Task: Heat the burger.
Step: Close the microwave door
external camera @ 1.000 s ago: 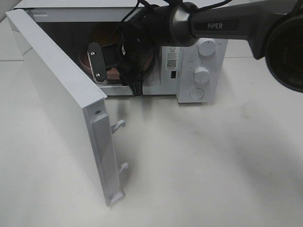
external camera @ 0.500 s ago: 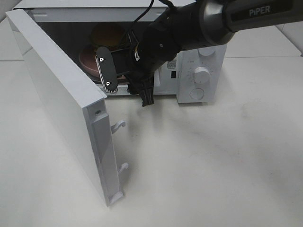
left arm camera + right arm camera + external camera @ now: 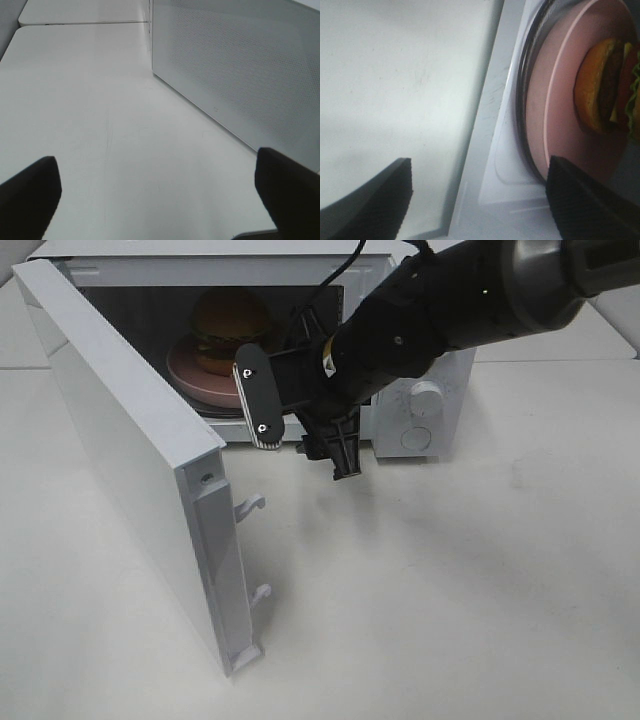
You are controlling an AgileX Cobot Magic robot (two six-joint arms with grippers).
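Backed out of the microwave, our right hand stands open, empty; left hand likewise. We judge the burger soft, squashable: lift its pink plate.

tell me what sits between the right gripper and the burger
In the right wrist view, between the right gripper and the burger lie the microwave's front ledge, the turntable rim and the bare near side of the pink plate.

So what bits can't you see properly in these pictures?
- Exterior high: the right gripper and its arm cover the pink plate's right side and part of the microwave's knob panel.
- Right wrist: the burger is cut off by the edge.
- Left wrist: only the left gripper's fingertips show.
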